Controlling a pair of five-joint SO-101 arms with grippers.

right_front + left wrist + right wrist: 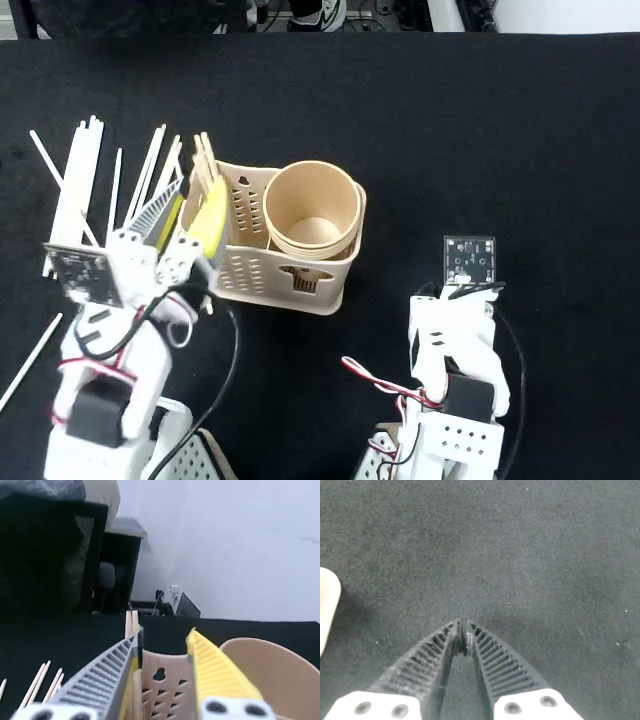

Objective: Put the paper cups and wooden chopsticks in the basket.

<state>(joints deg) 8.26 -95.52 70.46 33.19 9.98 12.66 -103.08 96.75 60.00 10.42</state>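
On the black desk (480, 130) a cream basket (285, 278) is placed, and the paper cups (312, 205) are seen stacked inside it, in the part far from the left arm. The left claw (197, 192) is held at the other end of the basket, with its grey finger (100, 672) and yellow finger (215, 675) spread apart and the perforated basket wall (162, 690) seen between them, so nothing is clenched. A few upright chopsticks (132, 625) are found just beside the grey finger; they are inside the basket. Many loose chopsticks (78, 185) are scattered on the desk beyond the left arm from the basket, and a single chopstick (30, 360) is lying apart, nearer to the arm's base. The right arm (455, 340) is kept well apart from the basket, on the cups' side. The right claw (462, 630) is pressed together over bare desk, with nothing between its tips. Behind the desk a dark chair (50, 555) and a white wall (225, 545) are seen.
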